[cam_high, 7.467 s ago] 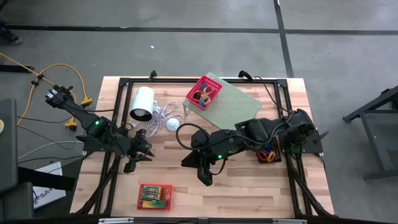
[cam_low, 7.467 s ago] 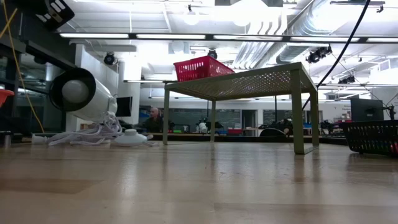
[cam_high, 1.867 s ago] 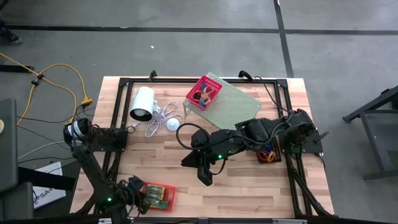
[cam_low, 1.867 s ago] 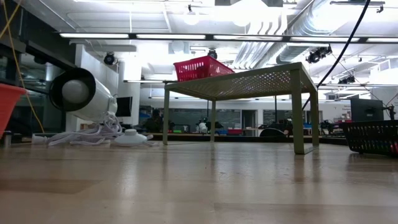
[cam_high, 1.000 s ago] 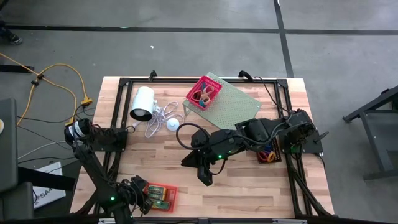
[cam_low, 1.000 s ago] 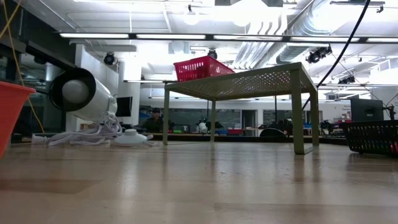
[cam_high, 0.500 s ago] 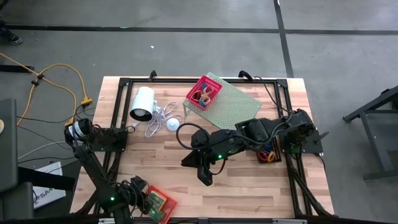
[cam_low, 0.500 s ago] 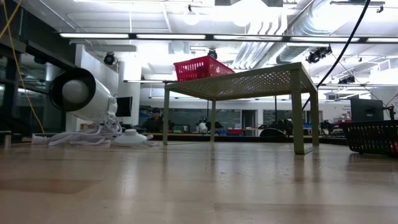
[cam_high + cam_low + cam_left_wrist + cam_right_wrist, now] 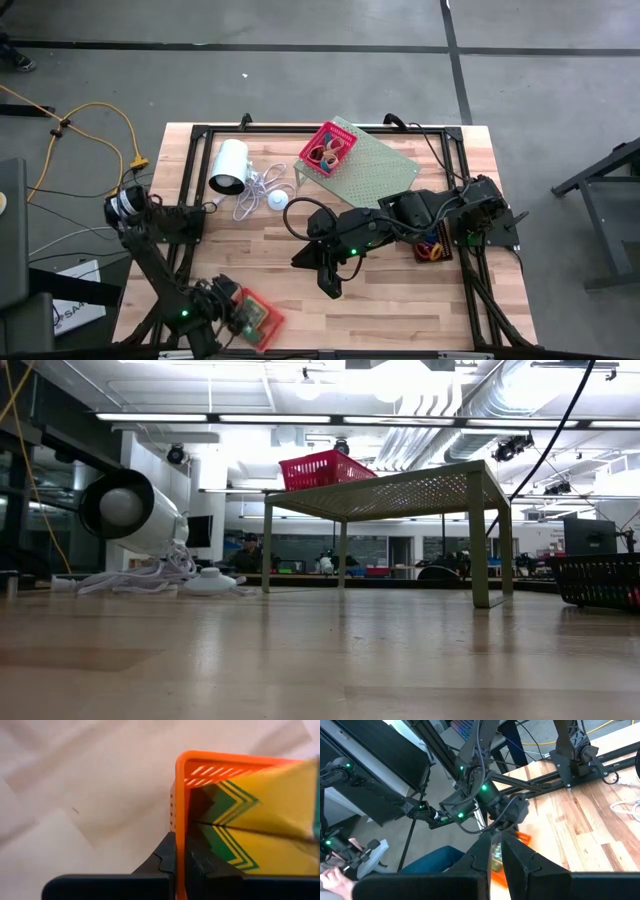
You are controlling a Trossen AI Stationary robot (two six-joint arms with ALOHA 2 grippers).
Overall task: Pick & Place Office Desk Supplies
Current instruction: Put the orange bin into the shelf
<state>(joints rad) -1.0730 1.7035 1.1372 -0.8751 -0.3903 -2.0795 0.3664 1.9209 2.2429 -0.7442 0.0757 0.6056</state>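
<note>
An orange mesh basket (image 9: 262, 320) with green-and-yellow boxes (image 9: 260, 830) in it sits askew near the table's near left corner. My left gripper (image 9: 228, 304) is shut on its wall. My right gripper (image 9: 331, 287) hangs shut over the middle of the table with nothing in it. A red basket (image 9: 328, 148) with rubber-band loops stands on the pale green shelf (image 9: 380, 165). A black basket (image 9: 432, 248) with colourful small items sits at the right under my right arm. My left gripper pinches the orange basket's short end wall (image 9: 180, 832) near a corner, one finger (image 9: 164, 859) outside and one finger (image 9: 201, 861) inside against the boxes. The fingers slant down from the table's left side. Whether the basket's bottom is on the table I cannot tell.
A white cylinder (image 9: 228, 167) with a coiled cord (image 9: 258, 190) lies at the far left. A black frame (image 9: 200, 135) runs round the table. Bare wood (image 9: 400, 310) lies between the orange basket and the right rail.
The orange basket has turned about in the high view, from square to the table's edge to askew, and has shifted a little toward the near edge. Its orange corner has left the low view's left side. My left gripper has moved with it.
</note>
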